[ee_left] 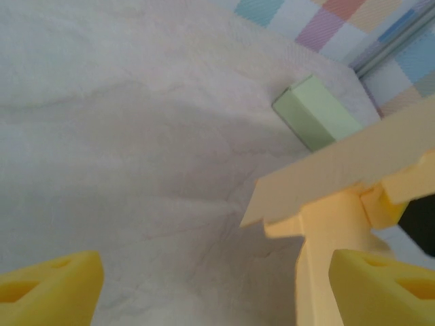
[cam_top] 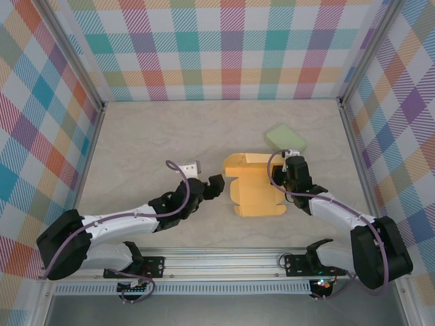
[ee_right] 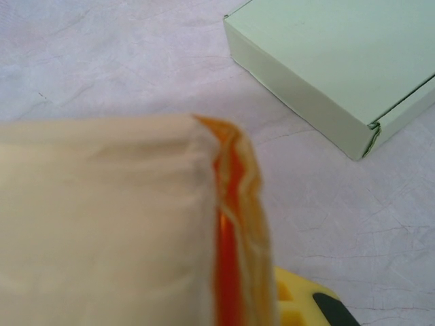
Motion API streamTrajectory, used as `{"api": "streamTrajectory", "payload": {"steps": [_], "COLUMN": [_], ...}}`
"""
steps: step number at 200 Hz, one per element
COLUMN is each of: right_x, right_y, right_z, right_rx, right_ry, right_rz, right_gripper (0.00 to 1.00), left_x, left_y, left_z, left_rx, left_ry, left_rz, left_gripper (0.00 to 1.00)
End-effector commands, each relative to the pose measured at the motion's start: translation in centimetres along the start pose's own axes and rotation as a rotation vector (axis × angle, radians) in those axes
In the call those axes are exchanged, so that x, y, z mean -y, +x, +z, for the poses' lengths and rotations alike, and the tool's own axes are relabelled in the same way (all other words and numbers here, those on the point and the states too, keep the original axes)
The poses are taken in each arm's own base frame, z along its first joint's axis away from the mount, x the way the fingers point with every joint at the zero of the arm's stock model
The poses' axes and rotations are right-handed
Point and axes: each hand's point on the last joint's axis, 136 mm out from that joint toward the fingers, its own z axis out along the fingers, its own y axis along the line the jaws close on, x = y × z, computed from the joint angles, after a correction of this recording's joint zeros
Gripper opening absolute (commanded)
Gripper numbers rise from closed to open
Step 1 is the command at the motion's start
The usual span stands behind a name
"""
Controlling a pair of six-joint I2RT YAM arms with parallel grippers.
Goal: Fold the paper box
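The yellow-orange paper box (cam_top: 255,190) lies partly folded mid-table, its back wall raised. My right gripper (cam_top: 292,174) is shut on the box's right edge. In the right wrist view that doubled edge (ee_right: 234,224) runs up between the jaws, with one yellow finger (ee_right: 299,307) showing beside it. My left gripper (cam_top: 216,185) stands open just left of the box, touching nothing. In the left wrist view its yellow fingers (ee_left: 47,288) are spread wide, and the box's raised flap (ee_left: 333,176) is ahead on the right.
A pale green closed box (cam_top: 287,138) lies behind and to the right of the paper box, also seen as the green box (ee_right: 340,68) near my right gripper. Plaid walls enclose the table on three sides. Bare tabletop (cam_top: 156,136) stretches to the left.
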Motion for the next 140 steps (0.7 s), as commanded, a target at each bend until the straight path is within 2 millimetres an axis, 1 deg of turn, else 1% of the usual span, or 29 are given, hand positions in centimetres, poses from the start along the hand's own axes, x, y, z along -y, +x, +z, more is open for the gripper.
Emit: {"api": "streamTrajectory", "payload": {"steps": [1,12,18,33,65,72,82,94,100,140], "right_x": [-0.3,-0.4,-0.4,-0.4,-0.4,-0.4,-0.4,-0.4,-0.5,-0.4], "right_y": [-0.5,-0.5,-0.5,-0.5,-0.6,-0.7,-0.7,-0.6,-0.7,-0.6], "right_z": [0.0,0.0,0.0,0.1,-0.1,-0.1,-0.2,-0.3,-0.3,-0.2], "right_rx": [0.022,0.02,0.019,0.018,0.024,0.025,0.027,0.027,0.029,0.027], "right_ry": [-0.008,-0.011,-0.01,-0.012,-0.013,-0.014,-0.013,-0.015,-0.017,-0.016], "right_rz": [-0.001,0.0,0.0,0.0,0.0,0.001,0.001,0.002,0.002,0.008], "right_gripper": [0.0,0.0,0.0,0.0,0.0,0.0,0.0,0.0,0.0,0.0], "left_x": [1.8,3.1,3.7,5.0,7.4,7.5,7.6,7.6,7.7,8.1], "left_y": [2.3,2.9,3.2,3.4,4.0,4.3,4.0,3.7,3.3,1.8], "left_z": [0.2,0.4,0.6,1.2,3.4,3.9,4.5,4.9,5.0,4.7], "left_rx": [-0.1,-0.133,-0.142,-0.15,-0.174,-0.181,-0.168,-0.144,-0.131,-0.065], "left_ry": [0.107,0.166,0.195,0.243,0.284,0.276,0.257,0.248,0.246,0.212], "left_rz": [-0.018,-0.028,-0.041,-0.079,-0.101,-0.096,-0.096,-0.096,-0.096,-0.046], "left_gripper": [0.81,0.75,0.73,0.72,0.68,0.68,0.67,0.61,0.57,0.53]}}
